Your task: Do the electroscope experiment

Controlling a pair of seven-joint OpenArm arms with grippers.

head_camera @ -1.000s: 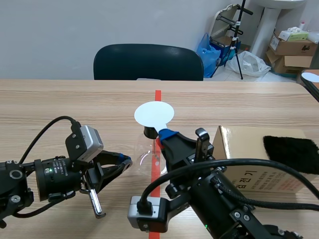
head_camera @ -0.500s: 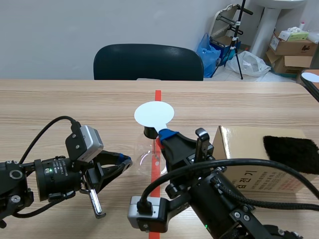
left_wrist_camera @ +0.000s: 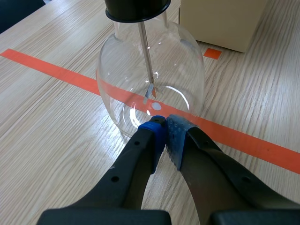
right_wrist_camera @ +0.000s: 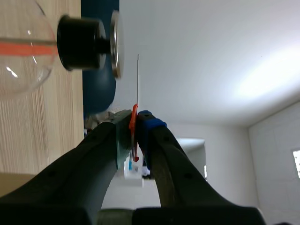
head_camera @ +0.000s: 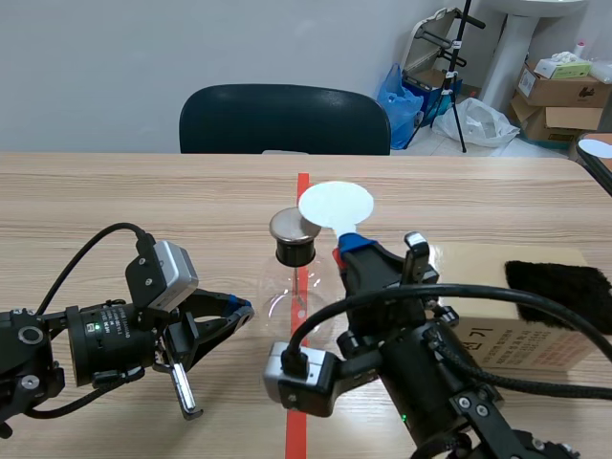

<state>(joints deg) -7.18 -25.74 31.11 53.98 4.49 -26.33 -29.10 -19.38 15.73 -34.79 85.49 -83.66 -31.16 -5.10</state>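
You face a pale wooden table [head_camera: 143, 196]; beyond its far edge stands a dark chair [head_camera: 284, 120] before a plain grey wall [head_camera: 143, 48]. At the far right you see a blue bag [head_camera: 395, 93], a black stand [head_camera: 458, 72], a white plastic bag [head_camera: 481, 122] and stacked cardboard boxes [head_camera: 562, 96].

Clear glass flask [head_camera: 287, 292], black stopper [head_camera: 295, 251], silver cap [head_camera: 290, 226].
White disc [head_camera: 335, 204], red handle [right_wrist_camera: 133, 123]; tan box [head_camera: 478, 263]; black furry cloth [head_camera: 559, 292]; pale wood-grain table [head_camera: 143, 201] with an orange-red tape stripe [head_camera: 302, 182].
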